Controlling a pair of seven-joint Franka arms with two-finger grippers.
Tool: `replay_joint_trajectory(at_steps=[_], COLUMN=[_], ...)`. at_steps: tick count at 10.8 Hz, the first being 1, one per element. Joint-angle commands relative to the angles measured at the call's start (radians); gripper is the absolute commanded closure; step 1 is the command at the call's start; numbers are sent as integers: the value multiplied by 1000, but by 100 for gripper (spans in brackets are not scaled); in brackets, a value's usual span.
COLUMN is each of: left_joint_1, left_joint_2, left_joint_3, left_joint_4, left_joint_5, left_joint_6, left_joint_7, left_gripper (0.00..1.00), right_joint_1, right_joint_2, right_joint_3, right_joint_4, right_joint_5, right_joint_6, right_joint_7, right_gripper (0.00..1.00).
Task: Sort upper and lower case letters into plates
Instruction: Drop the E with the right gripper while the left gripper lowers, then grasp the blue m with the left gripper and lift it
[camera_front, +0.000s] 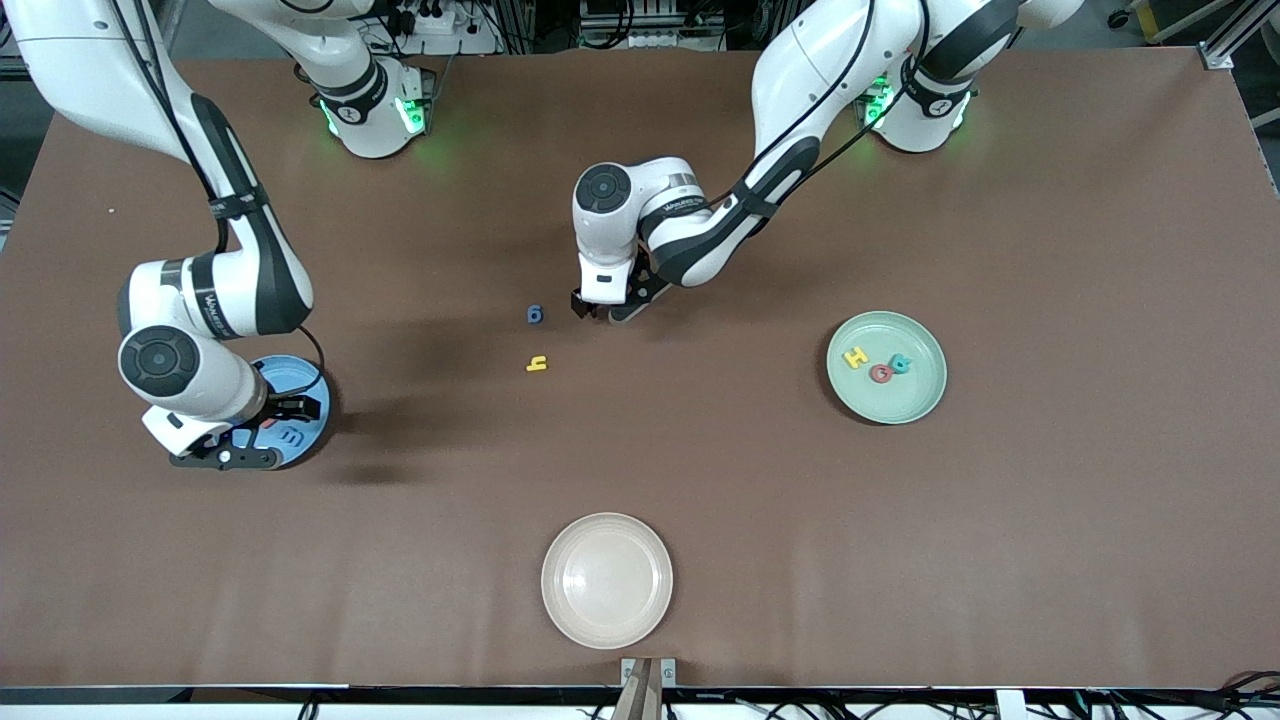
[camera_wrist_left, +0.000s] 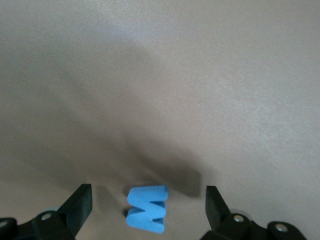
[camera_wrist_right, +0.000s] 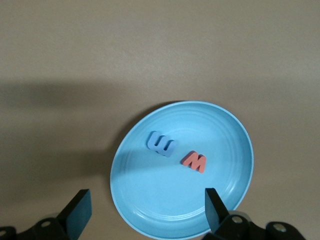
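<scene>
Left tool (camera_wrist_left: 147, 207) spread around a light-blue letter (camera_wrist_left: 146, 209) on the table, hidden from the front camera.

We see a matt brown table covering (camera_front: 1050, 520), a glossy bright blue plate (camera_wrist_right: 150, 200), a matt light-blue foam letter (camera_wrist_left: 147, 209), a glossy cream-white plate (camera_front: 560, 610).

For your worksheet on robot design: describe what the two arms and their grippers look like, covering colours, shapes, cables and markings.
Both arms are glossy white with rounded segments, black joint bands and round dark joint caps. Black cables run along each arm. Green lights glow at the bases. The left gripper and the right gripper are black with two flat fingers; small lettering marks the forearms.
</scene>
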Motion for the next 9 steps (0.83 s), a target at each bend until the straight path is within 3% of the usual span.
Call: replay_joint_trajectory(at_steps=[1,2,3,4,8,9], left_joint_1=[-14,-13,-13,-13,-13,-13], left_joint_2=[14,14,17,17,16,16], left_joint_3=[9,9,9,11,9,9], left_joint_4=[30,30,30,30,32,32], left_joint_5=[30,30,30,30,29,29], left_joint_6=[-1,-1,-1,-1,-1,-1], left_joint_7=[-26,-23,-23,-23,-23,-22], left_gripper=[24,38,45,49,48,59], right_joint_1=[-1,3,12,27,43,46], right_joint_2=[1,1,-5,-5,-1,-1], right_joint_3=[2,5,7,7,30,33], right_joint_4=[-1,-1,-1,1,1,1], right_joint_5=[18,32,63,95,141,141], right_joint_6=[15,14,6,6,12,11], right_joint_7=[-7,-1,1,2,20,33], right_gripper=[0,0,0,0,0,0])
